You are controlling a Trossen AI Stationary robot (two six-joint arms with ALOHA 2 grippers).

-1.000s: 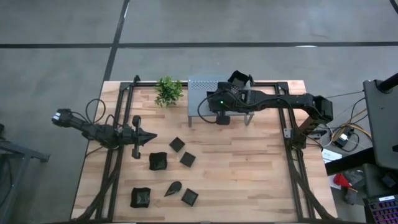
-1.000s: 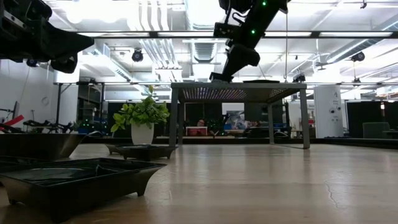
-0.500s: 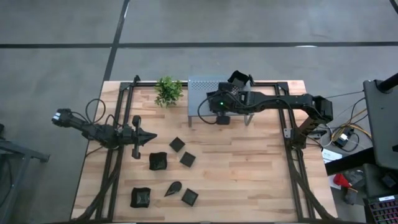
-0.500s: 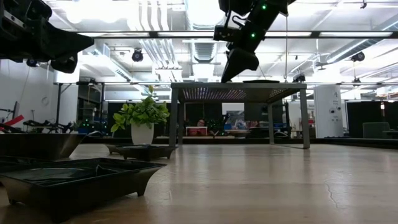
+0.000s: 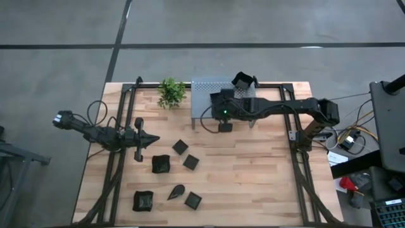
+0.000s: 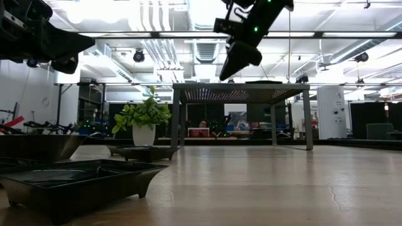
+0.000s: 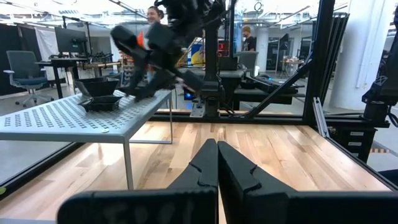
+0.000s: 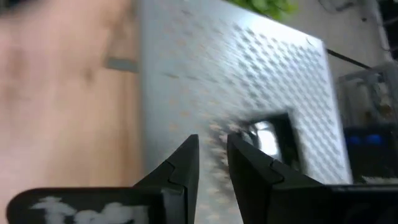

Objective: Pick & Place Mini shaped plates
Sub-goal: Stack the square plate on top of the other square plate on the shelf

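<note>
Standing at the surface's (image 5: 253, 171) twelve o'clock edge, the perforated shelf (image 5: 204, 85) carries two black plates (image 7: 102, 99), with a plant (image 5: 171, 92) beside it. Six more plates (image 5: 161, 164) lie toward seven o'clock. The right gripper (image 8: 211, 152) hovers over the shelf, parted, holding nothing. The left gripper (image 7: 217, 163) waits at nine o'clock, clenched.

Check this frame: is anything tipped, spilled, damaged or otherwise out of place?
Nothing stands out. Six plates sit upright and apart on the table, more rest on the shelf, and the plant stands upright. The right gripper is open and empty above the shelf; the left gripper waits shut.
</note>
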